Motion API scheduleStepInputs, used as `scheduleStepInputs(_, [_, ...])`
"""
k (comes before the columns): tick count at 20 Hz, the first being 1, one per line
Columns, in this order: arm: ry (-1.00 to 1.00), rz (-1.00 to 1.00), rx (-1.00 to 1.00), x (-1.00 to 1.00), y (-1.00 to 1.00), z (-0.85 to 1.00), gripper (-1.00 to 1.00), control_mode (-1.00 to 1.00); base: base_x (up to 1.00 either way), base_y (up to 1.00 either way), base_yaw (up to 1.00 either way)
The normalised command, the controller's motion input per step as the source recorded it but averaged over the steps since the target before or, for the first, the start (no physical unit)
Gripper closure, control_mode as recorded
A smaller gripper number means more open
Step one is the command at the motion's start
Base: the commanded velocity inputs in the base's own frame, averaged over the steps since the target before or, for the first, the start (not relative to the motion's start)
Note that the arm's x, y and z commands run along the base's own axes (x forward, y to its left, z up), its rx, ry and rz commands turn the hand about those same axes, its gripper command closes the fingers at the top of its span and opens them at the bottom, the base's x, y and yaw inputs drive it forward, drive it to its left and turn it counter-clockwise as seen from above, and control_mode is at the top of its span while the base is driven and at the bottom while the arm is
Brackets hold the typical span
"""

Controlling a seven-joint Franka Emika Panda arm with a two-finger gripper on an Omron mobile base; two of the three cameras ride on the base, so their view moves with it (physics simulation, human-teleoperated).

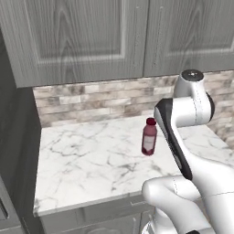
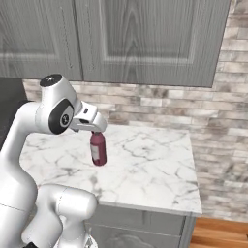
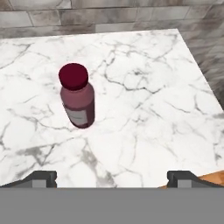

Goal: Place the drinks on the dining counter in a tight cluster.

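End effector (image 3: 112, 178) open above one dark red bottle (image 3: 78, 97), small marble counter (image 3: 144, 109).

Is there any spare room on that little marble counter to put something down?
Plenty. The dark red bottle stands upright alone on the small marble counter. Bare marble stretches from it to the left edge, forward to the front edge, and right toward the brick wall. The open gripper hovers above, touching nothing.

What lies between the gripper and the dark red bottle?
Bare marble counter separates the gripper from the dark red bottle in the hand view.
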Motion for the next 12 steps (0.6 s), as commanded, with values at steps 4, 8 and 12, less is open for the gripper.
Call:
scheduleStepInputs(4, [0.0, 0.0, 0.0, 0.0, 0.0, 0.0, -1.0, 1.0, 0.0, 0.0, 0.0])
scheduleStepInputs(8, [0.0, 0.0, 0.0, 0.0, 0.0, 0.0, -1.0, 1.0, 0.0, 0.0, 0.0])
scheduleStepInputs(12, [0.0, 0.01, 0.0, 0.0, 0.0, 0.0, -1.0, -1.0, 0.0, 0.0, 0.0])
